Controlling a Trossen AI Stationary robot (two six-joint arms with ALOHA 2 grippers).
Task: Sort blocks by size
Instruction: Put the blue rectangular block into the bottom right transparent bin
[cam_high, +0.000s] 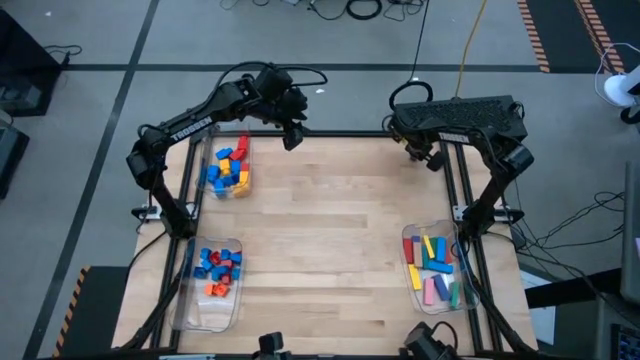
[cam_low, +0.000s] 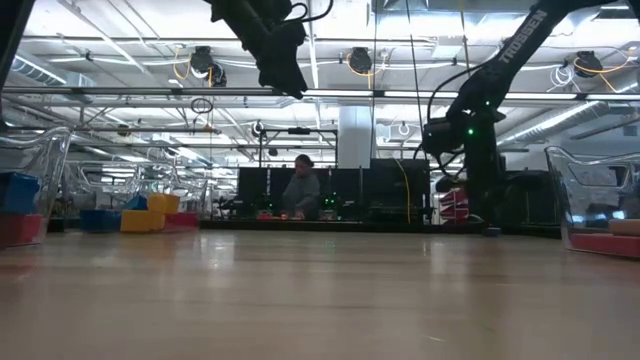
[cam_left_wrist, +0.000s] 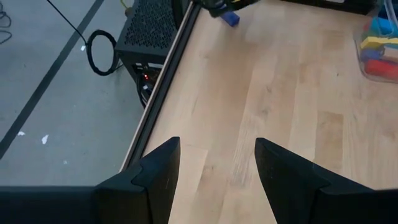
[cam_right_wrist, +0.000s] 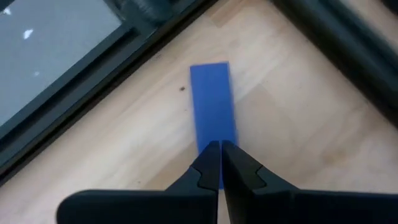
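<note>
Blue long block lying flat on table, upper right in high view, long axis running straight out from right gripper, jaws pressed shut, empty, tips over near end. Left gripper partly open, empty, farther off. Block-tip contact hard to judge; block barely visible from above.

- The high view looks straight down from well above, taking in the whole worktop, both arms and the floor around it.
- The low view sits at worktop level, facing level across the boards into the room, where a person stands far behind.
- The left wrist view looks down past its own fingers at the worktop's edge and the floor.
- The right wrist view hangs close over a blue block at a worktop corner; the left wrist view shows that block at its upper centre.
</note>
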